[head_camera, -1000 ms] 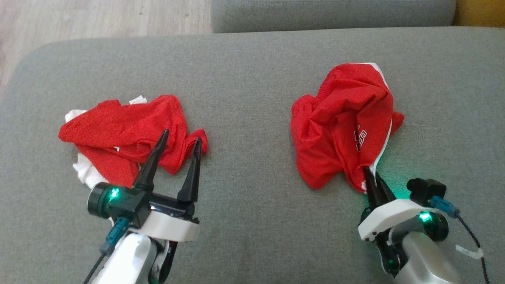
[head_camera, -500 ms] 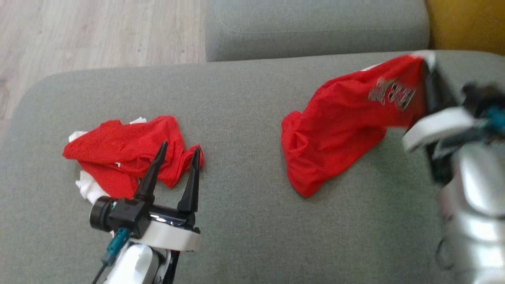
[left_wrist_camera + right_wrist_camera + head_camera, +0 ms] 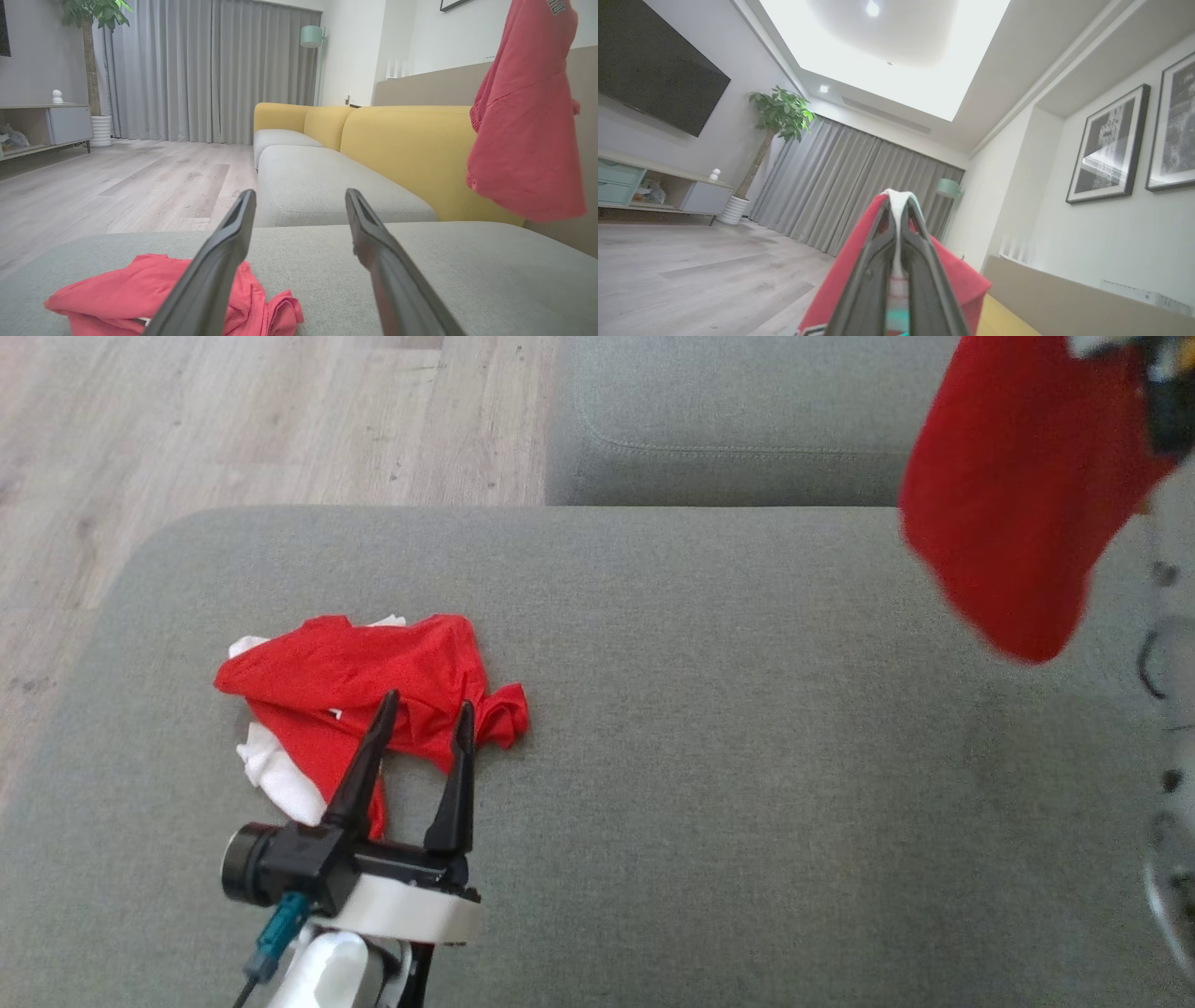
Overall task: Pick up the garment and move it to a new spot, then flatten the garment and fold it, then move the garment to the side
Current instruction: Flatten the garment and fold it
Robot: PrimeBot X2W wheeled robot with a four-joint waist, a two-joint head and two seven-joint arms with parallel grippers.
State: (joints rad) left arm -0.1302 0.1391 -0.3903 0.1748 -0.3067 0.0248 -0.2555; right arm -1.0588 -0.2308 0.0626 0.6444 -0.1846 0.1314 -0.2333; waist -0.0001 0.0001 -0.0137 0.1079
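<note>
Near edge of the grey cushion (image 3: 747, 756): left gripper (image 3: 428, 702), jaws wide apart and holding nothing, tips poised over the near fringe of the crumpled garment (image 3: 373, 667), a red-and-white heap on the cushion's left half. Above the cushion's far right corner hangs the red garment (image 3: 1018, 504), clear of the fabric below; the right gripper (image 3: 899, 200) is clamped tight on a white-trimmed edge of it. The cloth looks light, limp and thin, probably a slick sports knit that will drape, swing and bunch rather than keep any shape. Best taken at a hem or corner — a second pinch on the opposite edge would likely be needed to spread it flat. Beyond the cushion's far side: a second grey cushion (image 3: 728, 439), then wood floor (image 3: 280, 420). Count: two garments, two grippers, two grey cushions.
</note>
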